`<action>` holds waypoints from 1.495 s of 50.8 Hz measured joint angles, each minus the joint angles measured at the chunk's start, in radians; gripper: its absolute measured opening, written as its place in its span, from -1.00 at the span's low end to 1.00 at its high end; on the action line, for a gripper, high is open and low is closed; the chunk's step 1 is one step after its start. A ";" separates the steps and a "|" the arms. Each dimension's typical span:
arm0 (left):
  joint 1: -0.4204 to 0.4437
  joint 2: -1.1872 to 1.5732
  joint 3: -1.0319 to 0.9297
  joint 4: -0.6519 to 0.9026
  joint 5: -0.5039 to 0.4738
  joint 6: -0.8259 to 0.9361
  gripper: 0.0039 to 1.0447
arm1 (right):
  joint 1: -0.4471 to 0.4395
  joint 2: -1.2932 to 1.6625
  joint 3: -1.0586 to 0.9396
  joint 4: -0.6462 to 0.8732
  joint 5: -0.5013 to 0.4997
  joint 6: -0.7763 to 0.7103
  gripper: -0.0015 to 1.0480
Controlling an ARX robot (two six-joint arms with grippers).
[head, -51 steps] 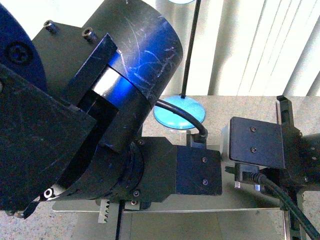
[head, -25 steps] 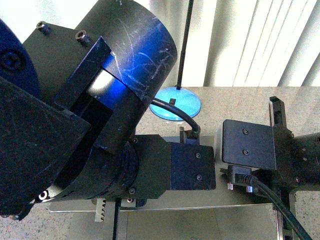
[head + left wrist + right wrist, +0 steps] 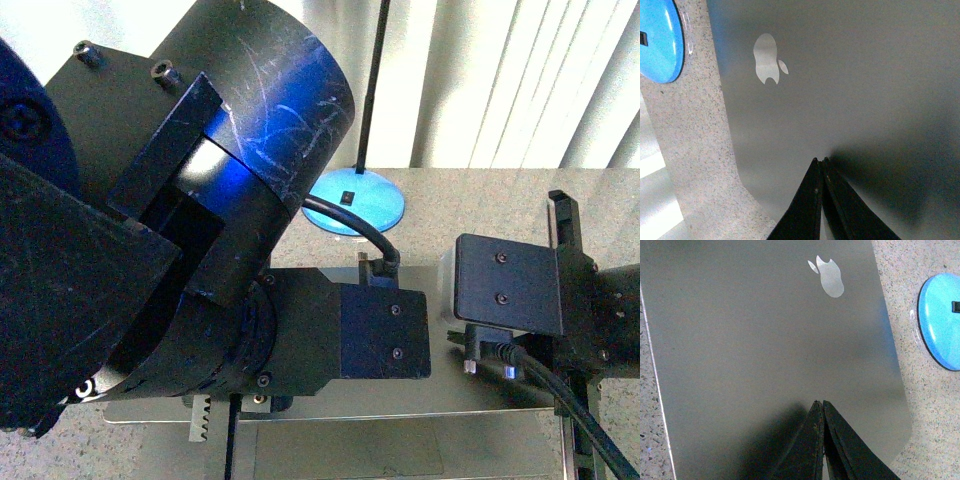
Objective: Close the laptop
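Since before, the right gripper [image 3: 820, 403] has shifted slightly outward — it and the left gripper [image 3: 820, 160], fingers together, both point onto the laptop [image 3: 765, 340] lid just beneath.

bright daylight through white curtain [image 3: 520, 90] at back | blue sheen, scratches glinting on close, slightly soft left arm [image 3: 270, 110] | soft shadows pooling on matte laptop [image 3: 865, 90] lid in wrist views

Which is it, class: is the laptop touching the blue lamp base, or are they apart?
Apart. The right wrist view shows a strip of speckled table between the edge of the laptop and the blue lamp base.
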 joint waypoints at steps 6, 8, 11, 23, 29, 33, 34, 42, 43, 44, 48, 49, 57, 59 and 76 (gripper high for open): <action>0.003 -0.002 -0.011 0.000 0.000 0.000 -0.94 | -0.012 0.000 0.000 -0.006 0.000 -0.005 -0.94; 0.006 -0.004 -0.018 0.002 0.000 0.000 -0.94 | -0.018 0.000 0.000 -0.007 0.000 -0.007 -0.94; 0.010 -0.006 -0.026 0.005 0.000 0.001 -0.94 | -0.024 0.000 0.000 -0.007 -0.002 -0.009 -0.94; 0.017 -0.016 -0.051 0.015 0.001 0.001 -0.94 | -0.032 0.003 -0.011 0.008 -0.006 -0.011 -0.94; 0.019 -0.017 -0.064 0.021 0.001 0.001 -0.94 | -0.031 0.010 -0.020 0.020 -0.008 -0.011 -0.94; 0.020 -0.017 -0.071 0.024 0.001 0.000 -0.94 | -0.030 0.016 -0.025 0.024 -0.008 -0.011 -0.94; 0.020 -0.017 -0.073 0.025 0.001 0.001 -0.94 | -0.030 0.018 -0.027 0.027 -0.007 -0.011 -0.94; 0.021 -0.017 -0.091 0.026 0.004 0.000 -0.94 | -0.026 0.036 -0.043 0.039 -0.007 -0.011 -0.94; 0.021 -0.017 -0.092 0.025 0.005 -0.001 -0.94 | -0.025 0.038 -0.045 0.039 -0.007 -0.011 -0.94; 0.021 -0.017 -0.092 0.024 0.005 -0.001 -0.94 | -0.025 0.040 -0.047 0.039 -0.007 -0.011 -0.94; 0.021 -0.017 -0.094 0.015 0.005 -0.004 -0.94 | -0.024 0.042 -0.054 0.039 -0.006 -0.011 -0.94; 0.021 -0.017 -0.095 0.013 0.006 -0.004 -0.94 | -0.024 0.043 -0.056 0.038 -0.007 -0.011 -0.94; 0.021 -0.017 -0.103 -0.017 0.018 -0.011 -0.94 | -0.024 0.049 -0.063 0.029 -0.005 -0.012 -0.94; 0.021 -0.017 -0.106 -0.023 0.021 -0.013 -0.94 | -0.024 0.051 -0.066 0.027 -0.004 -0.013 -0.94; 0.029 -0.043 -0.110 -0.025 0.021 -0.030 -0.94 | -0.047 0.027 -0.069 0.027 -0.027 0.001 -0.94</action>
